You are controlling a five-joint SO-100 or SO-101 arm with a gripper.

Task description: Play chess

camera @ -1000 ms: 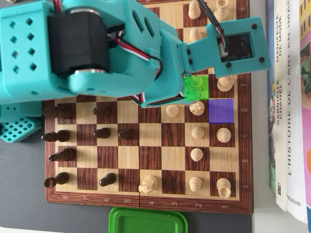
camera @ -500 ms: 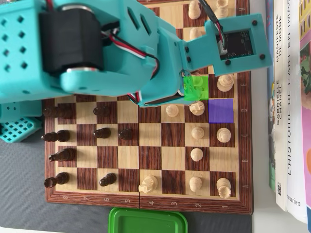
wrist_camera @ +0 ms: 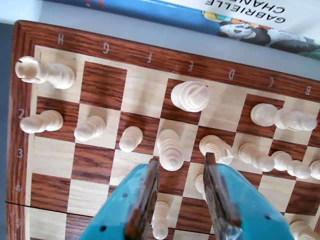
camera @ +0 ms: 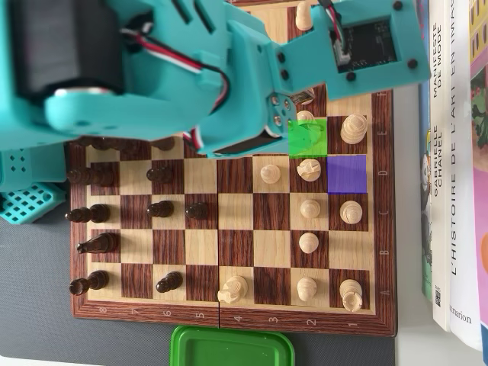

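Hand (wrist_camera: 181, 175) released, jaws parted, nothing between them; it hangs over the chessboard (wrist_camera: 105, 50) just behind a tall white piece (wrist_camera: 170, 149) standing on the row marked 2.

In the overhead view that piece sits under the green-highlighted square (camera: 308, 137); a purple square (camera: 347, 174) lies diagonally next to it.

Handling estimate: turned wood or plastic, light, rigid, smooth, top-heavy, so easily tipped. Best pinched at the narrow neck below the head, jaws square to it; neighbours stand near.

Versus 1.0 s ago: arm has shifted toward the top of the overhead view, exposing the green square. Pieces unmoved.
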